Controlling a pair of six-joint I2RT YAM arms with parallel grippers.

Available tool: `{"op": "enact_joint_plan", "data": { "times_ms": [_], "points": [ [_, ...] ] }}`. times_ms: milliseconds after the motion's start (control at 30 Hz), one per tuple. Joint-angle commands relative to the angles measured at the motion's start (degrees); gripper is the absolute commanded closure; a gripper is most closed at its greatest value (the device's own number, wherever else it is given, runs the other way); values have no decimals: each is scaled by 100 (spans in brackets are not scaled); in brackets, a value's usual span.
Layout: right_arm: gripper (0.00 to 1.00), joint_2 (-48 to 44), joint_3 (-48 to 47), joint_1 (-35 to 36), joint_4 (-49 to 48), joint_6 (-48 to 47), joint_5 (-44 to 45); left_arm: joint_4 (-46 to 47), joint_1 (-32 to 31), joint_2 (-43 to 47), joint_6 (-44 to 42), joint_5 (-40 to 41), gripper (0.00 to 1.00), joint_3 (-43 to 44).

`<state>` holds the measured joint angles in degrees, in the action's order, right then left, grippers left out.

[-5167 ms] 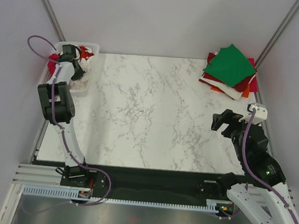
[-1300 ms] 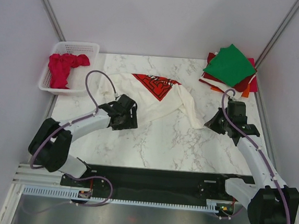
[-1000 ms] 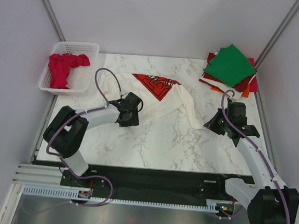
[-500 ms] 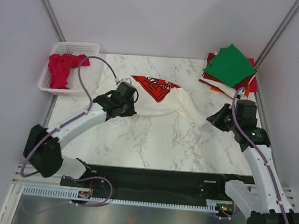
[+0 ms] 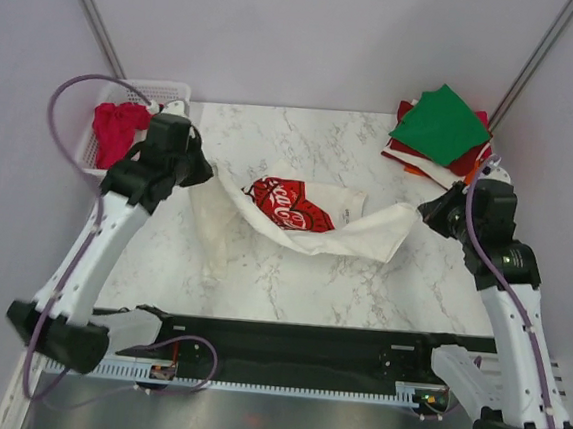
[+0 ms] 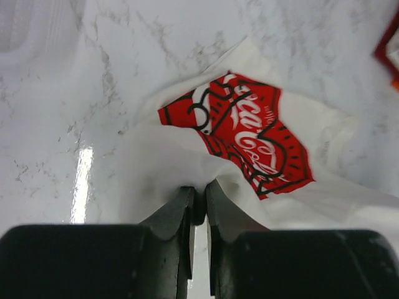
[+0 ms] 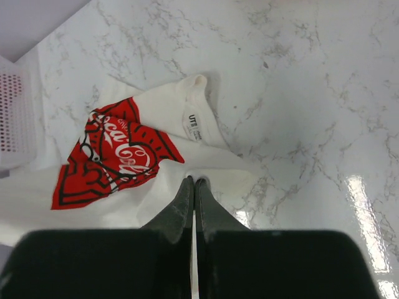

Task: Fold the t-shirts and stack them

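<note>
The cream-white t-shirt (image 5: 371,227) with the red Coca-Cola logo (image 5: 289,205) hangs stretched between both grippers above the marble table, sagging in the middle. My left gripper (image 5: 202,175) is shut on its left end; in the left wrist view the jaws (image 6: 198,188) pinch a fold of white cloth just below the logo (image 6: 243,134). At the other end my right gripper (image 5: 429,210) is shut too, with the cloth (image 7: 143,205) pinched at the jaw tips (image 7: 194,180). A red t-shirt (image 5: 117,124) lies in the basket. Folded t-shirts, green on top (image 5: 440,126), are stacked at the back right.
The white lattice basket (image 5: 172,88) stands at the back left corner, close behind my left arm. The marble table (image 5: 291,275) shows bare in front of the hanging shirt. Grey walls enclose the table on three sides.
The left gripper has risen and moved rightward, away from the basket; the right one has hardly moved. The cream-white shirt has come up out of the basket and now hangs between them.
</note>
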<state>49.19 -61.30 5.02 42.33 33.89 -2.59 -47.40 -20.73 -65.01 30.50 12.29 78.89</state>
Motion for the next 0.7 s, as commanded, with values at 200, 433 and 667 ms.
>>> {"op": "enact_joint_plan", "data": {
  "times_ms": [200,433,667],
  "points": [
    [100,1936,-479,-80,-980,232,391,151,1476,-2904,-721,-2285,40,-145],
    [100,2086,-85,-80,-1419,171,269,388,1344,-1937,-493,-1283,39,-663],
    [100,2218,188,-80,-1675,136,-66,1082,1300,-2146,69,-1247,45,-1008]
  ]
}}
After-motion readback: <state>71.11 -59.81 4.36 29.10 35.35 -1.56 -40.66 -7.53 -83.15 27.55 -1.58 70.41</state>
